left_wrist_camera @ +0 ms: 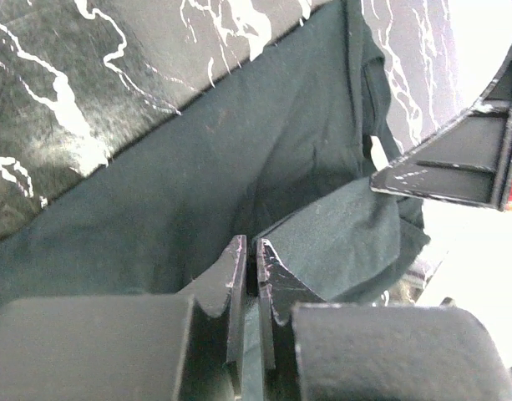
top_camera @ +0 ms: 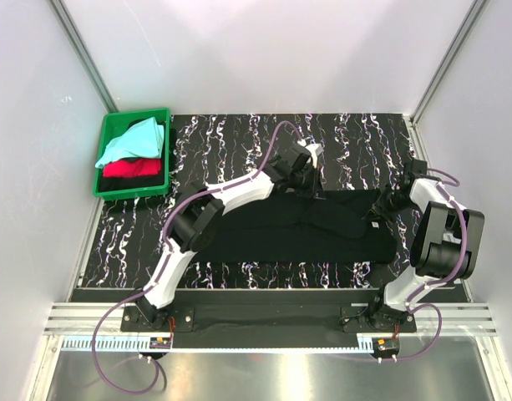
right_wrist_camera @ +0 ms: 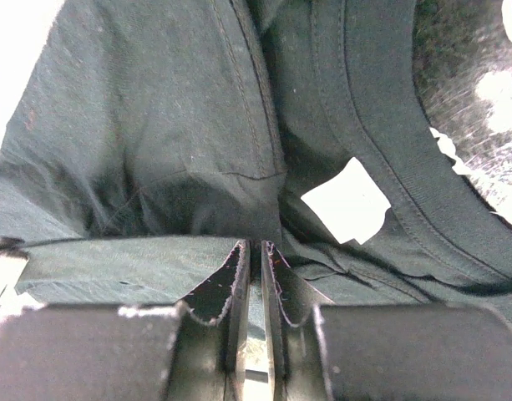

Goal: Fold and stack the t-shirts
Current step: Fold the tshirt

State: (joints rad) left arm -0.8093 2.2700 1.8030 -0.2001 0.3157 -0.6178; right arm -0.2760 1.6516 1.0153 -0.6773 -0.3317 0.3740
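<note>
A large black t-shirt (top_camera: 301,230) lies spread across the middle of the table, partly folded lengthwise. My left gripper (top_camera: 304,178) is at its far edge, shut on a fold of the black cloth (left_wrist_camera: 339,234). My right gripper (top_camera: 382,209) is at the shirt's right end by the collar, shut on black cloth (right_wrist_camera: 155,251) next to the white neck label (right_wrist_camera: 346,200). A pale aqua t-shirt (top_camera: 134,140) and a red t-shirt (top_camera: 132,168) lie in the green crate (top_camera: 130,194) at the far left.
The black tabletop with white streaks (top_camera: 239,138) shows around the shirt. White walls with metal rails enclose the table. The right gripper's body shows in the left wrist view (left_wrist_camera: 464,159).
</note>
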